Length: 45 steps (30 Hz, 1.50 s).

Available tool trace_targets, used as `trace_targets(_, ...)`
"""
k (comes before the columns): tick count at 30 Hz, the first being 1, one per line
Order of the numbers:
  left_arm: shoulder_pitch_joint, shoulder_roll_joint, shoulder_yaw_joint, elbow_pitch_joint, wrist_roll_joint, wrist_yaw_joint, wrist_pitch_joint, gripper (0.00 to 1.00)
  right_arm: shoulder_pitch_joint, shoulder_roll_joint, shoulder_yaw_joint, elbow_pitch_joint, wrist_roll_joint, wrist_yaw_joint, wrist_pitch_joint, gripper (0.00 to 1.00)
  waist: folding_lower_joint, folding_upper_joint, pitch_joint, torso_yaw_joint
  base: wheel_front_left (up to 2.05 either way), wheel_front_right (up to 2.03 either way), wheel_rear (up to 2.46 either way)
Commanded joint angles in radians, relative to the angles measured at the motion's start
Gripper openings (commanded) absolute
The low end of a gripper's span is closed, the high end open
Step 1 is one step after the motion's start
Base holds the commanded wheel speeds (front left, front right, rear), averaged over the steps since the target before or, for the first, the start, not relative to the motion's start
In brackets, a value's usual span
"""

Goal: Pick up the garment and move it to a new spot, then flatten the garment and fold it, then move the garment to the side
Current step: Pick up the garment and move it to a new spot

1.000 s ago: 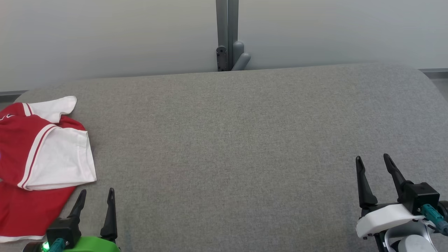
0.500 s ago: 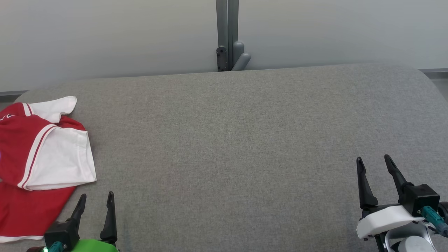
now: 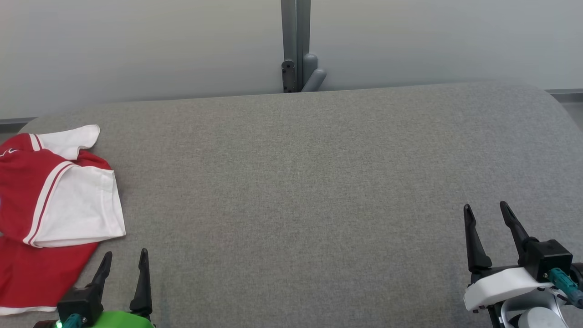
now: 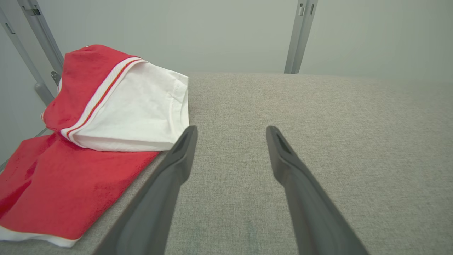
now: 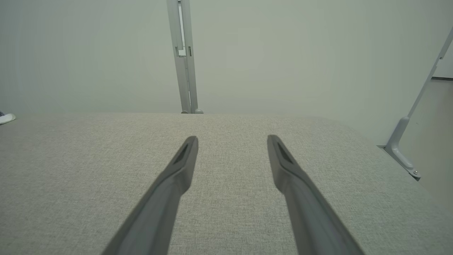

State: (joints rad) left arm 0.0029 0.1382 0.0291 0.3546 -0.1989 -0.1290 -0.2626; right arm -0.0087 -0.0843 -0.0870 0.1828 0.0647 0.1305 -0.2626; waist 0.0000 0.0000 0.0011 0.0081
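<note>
– The left gripper has dipped a touch toward the bench (image 3: 296, 182), and the right gripper (image 3: 484, 205) has stayed put. Nothing else has shifted.

– And the jersey?

– The red-and-white jersey (image 3: 59, 200) lies where it lay, at the bench's left edge, partly running out of the head view. Its white sleeve (image 3: 84, 207) is doubled over the red body, and a red panel with a white hem lies flat beneath, nearest the left gripper.

– Is either gripper holding anything?

– No. Both have their fingers spread wide and empty over bare grey cloth. From the left wrist, the jersey's near part sits just beside that gripper's finger. I cannot tell whether they touch.

– So what does the dip mean?

– I read it as the left arm settling near the bench's near left corner. The jersey is off to the side and doubled over, which fits a finished fold. It is a loose bundle, though, so it could equally be awaiting its first pickup. If so, the left gripper is the one near it, and the right is well apart.
</note>
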Motion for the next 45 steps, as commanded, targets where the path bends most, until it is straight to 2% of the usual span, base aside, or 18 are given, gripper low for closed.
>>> trace_targets(1,-0.012,0.005,-0.001,-0.005,0.003,-0.003,-0.003,1.00,0.006,-0.005,0.000,0.002,0.005,0.000,-0.003,1.00,0.0000,0.0000,0.000,0.001,0.00,0.00,0.00)
trace_targets(8,-0.023,0.000,-0.003,-0.005,0.011,-0.003,-0.002,1.00,0.012,-0.005,-0.006,-0.006,0.004,0.000,-0.003,1.00,0.0000,0.0000,-0.002,0.044,0.00,0.00,0.00)
trace_targets(20,0.004,0.001,0.035,-0.010,0.015,-0.002,-0.002,1.00,0.009,0.002,0.032,0.006,0.010,0.000,-0.003,1.00,0.0000,0.0000,-0.021,0.316,0.00,0.00,0.00)
trace_targets(26,0.017,0.000,0.073,-0.016,0.012,-0.003,-0.002,1.00,-0.003,0.010,0.063,0.022,0.012,0.000,-0.003,1.00,0.0000,0.0000,-0.021,0.405,0.00,0.00,0.00)
trace_targets(31,0.028,-0.005,0.089,-0.025,0.014,-0.003,-0.002,1.00,-0.007,0.015,0.083,0.029,0.012,0.000,-0.003,1.00,0.0000,0.0000,-0.018,0.426,0.00,0.00,0.00)
trace_targets(37,0.005,-0.015,0.107,-0.038,0.002,-0.003,-0.002,1.00,-0.016,0.007,0.091,0.024,0.009,0.000,-0.003,1.00,0.0000,0.0000,0.015,0.411,0.00,0.00,0.00)
trace_targets(42,-0.079,-0.021,0.090,-0.029,-0.042,-0.003,-0.002,1.00,-0.052,-0.017,0.096,0.012,-0.002,0.000,-0.003,1.00,0.0000,0.0000,0.105,0.377,0.00,0.00,0.00)
trace_targets(45,-0.189,-0.012,0.056,0.025,-0.111,-0.003,0.006,1.00,-0.092,-0.037,0.099,0.002,-0.008,0.000,-0.003,1.00,0.0000,0.0000,0.188,0.354,0.00,0.00,0.00)
